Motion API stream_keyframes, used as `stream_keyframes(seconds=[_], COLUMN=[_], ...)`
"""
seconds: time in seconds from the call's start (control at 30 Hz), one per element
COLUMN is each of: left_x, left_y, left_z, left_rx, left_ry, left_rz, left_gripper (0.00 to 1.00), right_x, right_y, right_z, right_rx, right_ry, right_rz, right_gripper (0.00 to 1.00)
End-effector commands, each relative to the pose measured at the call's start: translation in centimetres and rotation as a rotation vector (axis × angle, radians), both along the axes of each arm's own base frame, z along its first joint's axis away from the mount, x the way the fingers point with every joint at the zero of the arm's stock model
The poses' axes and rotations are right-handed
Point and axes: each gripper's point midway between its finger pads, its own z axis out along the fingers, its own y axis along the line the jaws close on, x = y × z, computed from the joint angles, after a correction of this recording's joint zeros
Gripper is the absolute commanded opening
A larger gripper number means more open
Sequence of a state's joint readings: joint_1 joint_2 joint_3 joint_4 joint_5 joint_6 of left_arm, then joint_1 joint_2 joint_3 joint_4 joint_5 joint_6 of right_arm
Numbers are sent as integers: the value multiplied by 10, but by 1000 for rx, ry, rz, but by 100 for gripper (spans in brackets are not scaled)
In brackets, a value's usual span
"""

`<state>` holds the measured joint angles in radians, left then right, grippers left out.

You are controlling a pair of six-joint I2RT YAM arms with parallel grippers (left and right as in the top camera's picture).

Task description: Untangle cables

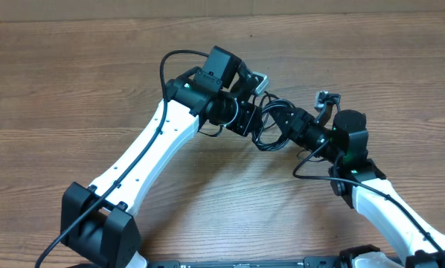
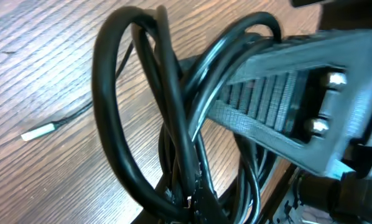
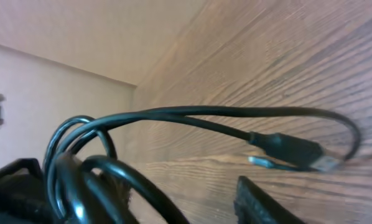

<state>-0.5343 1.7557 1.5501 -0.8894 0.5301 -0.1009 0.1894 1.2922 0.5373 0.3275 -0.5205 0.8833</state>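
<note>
Ribbed finger pad (image 2: 279,102) of the left gripper (image 1: 245,113) fills the wrist view, jaws clamped tight on the cables (image 2: 173,124), whose black loops bunch against it. Just beside that bundle sits the right gripper (image 1: 283,120); how wide it stands, I cannot tell. 1 plug (image 3: 295,152) trails out beyond the bundle, and 1 silvery-white tip (image 2: 37,132) hangs loose above the table (image 1: 74,67). Separating step, I'd judge: next calls for drawing 1 strand clear while the left anchors.

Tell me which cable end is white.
The thin strand's end hanging above the table, left of the bundle; the other visible plug is black.
</note>
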Motion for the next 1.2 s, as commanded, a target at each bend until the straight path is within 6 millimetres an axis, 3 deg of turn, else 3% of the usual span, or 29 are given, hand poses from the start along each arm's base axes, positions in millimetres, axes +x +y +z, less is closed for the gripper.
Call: stream_keyframes(seconds=[0.0,0.03,0.2,0.33,0.53,0.8,0.93,1.03,1.17], left_x=[12,16,11,2,-6,-11,-16,-17,-18], left_y=[18,22,29,27,19,14,10,11,11], left_z=[13,13,8,9,14,19,24,23,23], left_rx=[7,5,25,3,-46,-83,-117,-113,-109], left_ry=[-7,3,55,118,152,173,134,80,20], left_rz=[90,113,143,148,116,89,-2,-68,-134], left_gripper=[4,4,4,4,4,4,4,4,4], right_x=[3,5,31,38,43,42,33,18,1], right_y=[-19,-30,-76,-77,-76,-72,-60,-50,-27], right_z=[55,69,88,101,86,81,50,15,14], right_rx=[27,27,-16,4,-7,-9,-35,-101,-103], right_ry=[-164,-211,-298,-372,-334,-316,-193,-73,-91], right_rz=[-49,-90,-388,-404,-398,-371,-289,-193,-20], right_gripper=[63,66,80,82,82,82,82,81,81])
